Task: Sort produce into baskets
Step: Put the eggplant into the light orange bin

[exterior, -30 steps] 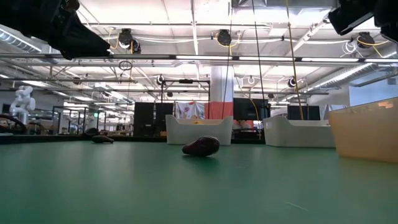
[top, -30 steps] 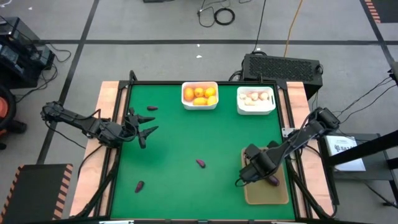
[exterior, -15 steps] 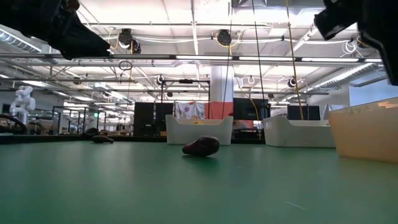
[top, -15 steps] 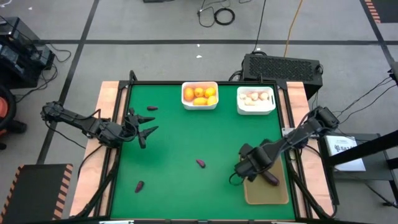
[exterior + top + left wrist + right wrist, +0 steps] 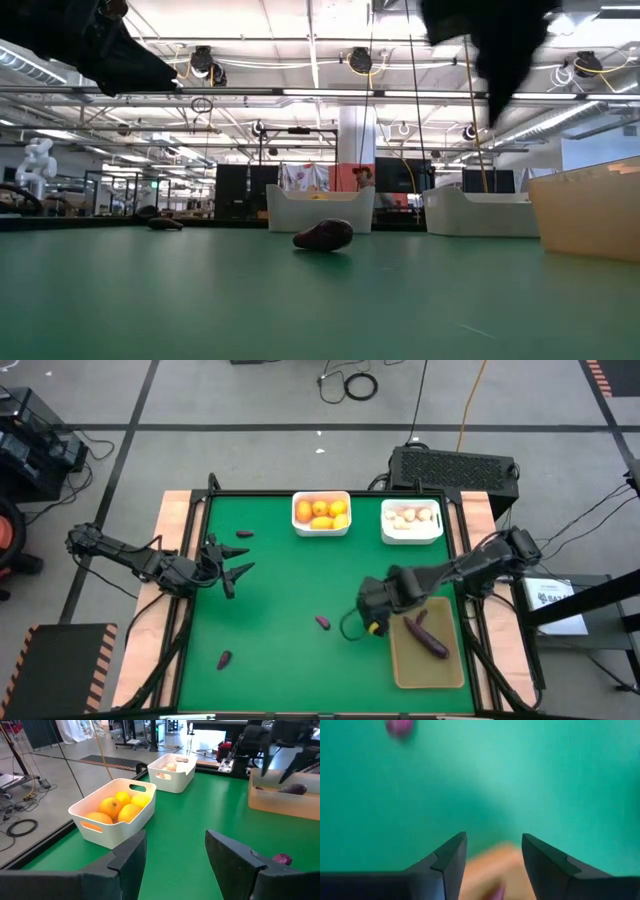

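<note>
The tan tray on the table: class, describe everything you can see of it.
The tan tray is a shallow, rectangular, plastic-looking bin lying flat at the green table's right side, near the front edge. Two dark purple pieces lie inside it, one longer than the other. The right pincer, open and empty, hovers off its far-left corner, not touching it.

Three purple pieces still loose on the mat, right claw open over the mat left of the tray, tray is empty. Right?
Not quite: the tray isn't empty. The high view shows a long purple piece lying in it. The rest holds: three purple pieces loose on the mat, and the right claw open over the mat left of the tray.
</note>
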{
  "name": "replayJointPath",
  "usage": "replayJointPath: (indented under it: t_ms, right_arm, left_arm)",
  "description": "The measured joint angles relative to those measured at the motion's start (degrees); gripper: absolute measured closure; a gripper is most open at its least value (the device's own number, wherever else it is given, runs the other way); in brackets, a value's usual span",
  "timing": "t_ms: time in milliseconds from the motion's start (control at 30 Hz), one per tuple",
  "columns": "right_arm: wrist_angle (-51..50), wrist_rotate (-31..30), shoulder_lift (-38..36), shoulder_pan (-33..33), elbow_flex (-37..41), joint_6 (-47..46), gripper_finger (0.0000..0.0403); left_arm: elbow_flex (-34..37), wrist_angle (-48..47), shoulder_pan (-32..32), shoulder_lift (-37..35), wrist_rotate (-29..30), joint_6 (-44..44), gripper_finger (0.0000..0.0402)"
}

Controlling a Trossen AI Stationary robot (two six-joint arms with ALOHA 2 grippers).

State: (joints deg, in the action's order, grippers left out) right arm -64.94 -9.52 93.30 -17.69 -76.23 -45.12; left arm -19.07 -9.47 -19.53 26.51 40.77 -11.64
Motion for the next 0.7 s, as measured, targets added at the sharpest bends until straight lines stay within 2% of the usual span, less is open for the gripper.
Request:
replayJointPath:
  t_ms: [100, 300, 467, 567, 633, 700]
  right_arm:
    - [7.89, -2.15, 0.82, 4.33, -0.01, 9.72, 0.0218]
    - [28.98, -1.96, 5.9, 13.75, -0.02, 29.88, 0.0208]
    - [53.6, 3.66, 13.05, 20.68, -0.48, 43.85, 0.0193]
    - [61.73, 3.98, 19.07, 23.64, -5.43, 49.16, 0.0182]
    - [62.13, 4.91, 23.81, 25.32, -10.96, 51.27, 0.0173]
    - [60.99, 8.65, 29.14, 26.95, -17.8, 52.29, 0.0164]
  left_arm:
    - [0.0, 0.0, 0.0, -0.01, 0.0, -0.05, 0.0191]
    - [0.0, 0.01, 0.0, 0.0, 0.0, -0.05, 0.0191]
    - [0.0, -0.02, 0.0, 0.0, 0.0, -0.04, 0.0191]
    - [0.0, -0.15, 0.0, 0.01, 0.0, -0.04, 0.0191]
    - [0.0, -0.28, 0.0, 0.01, 0.0, -0.02, 0.0191]
    - [0.0, -0.37, 0.0, 0.01, 0.0, 0.0, 0.0191]
